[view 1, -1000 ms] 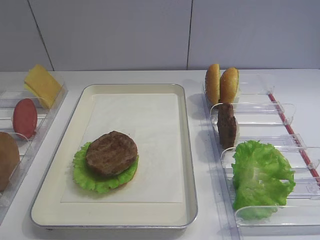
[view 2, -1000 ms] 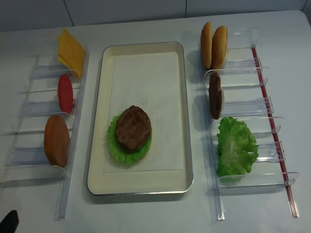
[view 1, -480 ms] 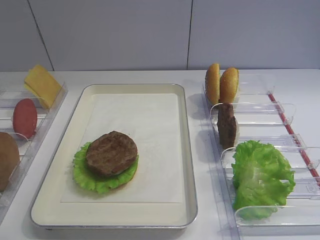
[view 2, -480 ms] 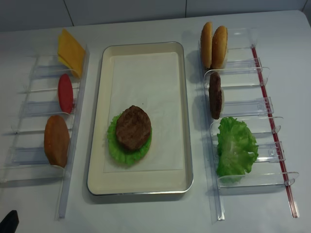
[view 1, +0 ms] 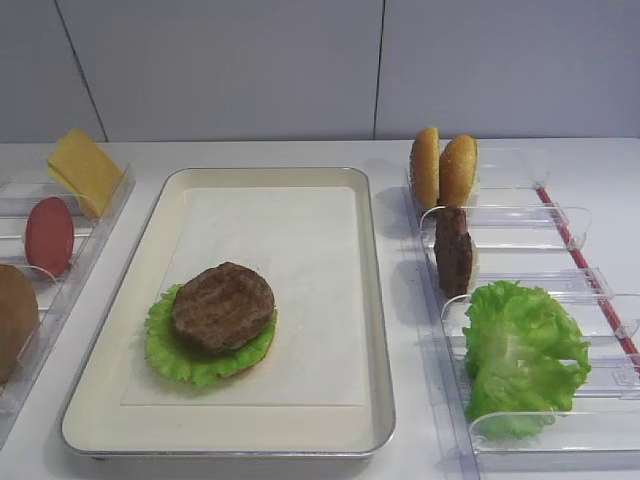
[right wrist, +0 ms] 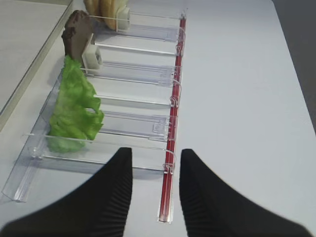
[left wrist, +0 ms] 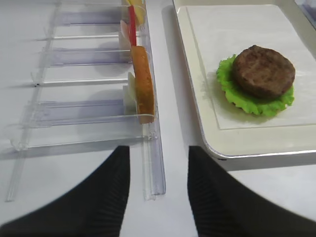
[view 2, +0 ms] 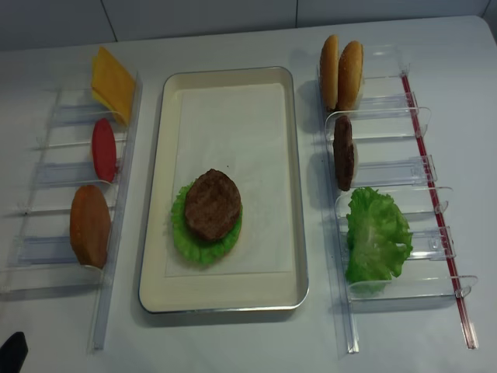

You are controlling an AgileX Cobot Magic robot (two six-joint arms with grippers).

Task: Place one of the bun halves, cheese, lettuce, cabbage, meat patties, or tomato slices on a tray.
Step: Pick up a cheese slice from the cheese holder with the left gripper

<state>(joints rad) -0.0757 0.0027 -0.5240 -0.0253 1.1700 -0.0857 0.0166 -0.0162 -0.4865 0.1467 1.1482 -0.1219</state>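
Left rack, along the worktop's left edge: cheese (view 2: 113,83) leans at the far end, tomato slice (view 2: 103,149) stands in the middle slot, one bun half (view 2: 89,225) in the near slot. Against the frames of a second ago, no item has shifted.

Left claw (left wrist: 157,190): jaws part open, nothing between them, hovering off the near end of the left rack. Only a dark tip shows at the near left corner of the worktop in the overhead view, about where it was a second ago.

Tray (view 2: 288,194), centre of the worktop: a meat patty (view 2: 212,204) lies on lettuce (view 2: 183,231) near the tray's middle. Stack unchanged.

Right rack: two bun halves (view 2: 340,72) at the far end, a spare patty (view 2: 343,152) on edge, loose lettuce (view 2: 377,235) in the near slots.

Right claw (right wrist: 155,190): jaws apart, empty, poised over the near end of the right rack.

Judgement: nothing has changed over the last second, so this is a pause between placements. Patty is down; cheese or tomato seems the likely next pick, both nearer the left claw.
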